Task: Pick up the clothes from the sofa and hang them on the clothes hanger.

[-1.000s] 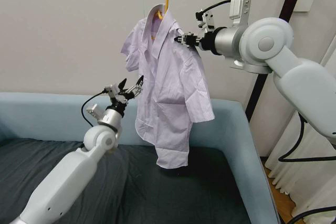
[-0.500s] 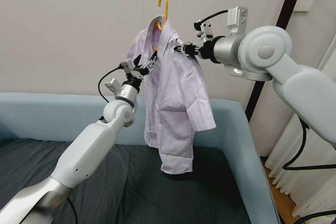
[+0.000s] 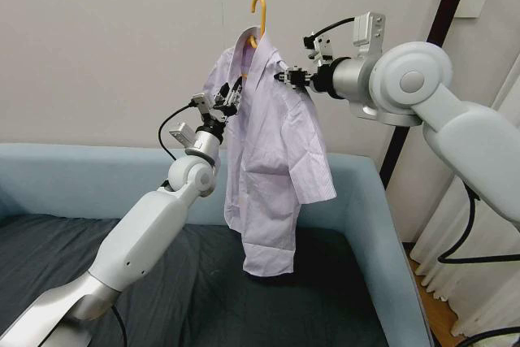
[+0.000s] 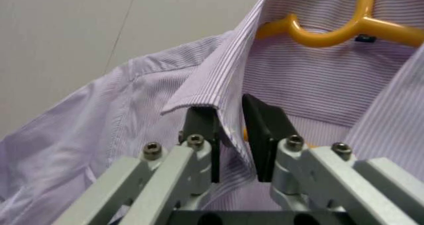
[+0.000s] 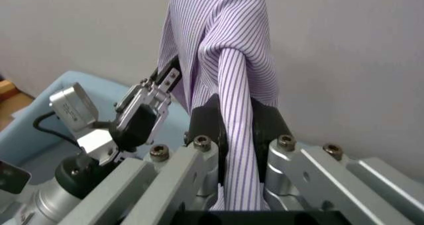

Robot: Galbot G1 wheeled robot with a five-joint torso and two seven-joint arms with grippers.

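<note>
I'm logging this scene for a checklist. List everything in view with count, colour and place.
shirt: one, lilac striped, on the hanger above the sofa
hanger: one, orange, inside the shirt's collar, hook sticking up
sofa: one, light blue frame, dark grey cushions, below the shirt
pole: one, dark, slanting at upper right
curtain: one, white, lower right
left end effector: one, silver with black fingers, closing on the shirt's front edge by the collar
right end effector: one, silver with black fingers, shut on the shirt's bunched shoulder
</note>
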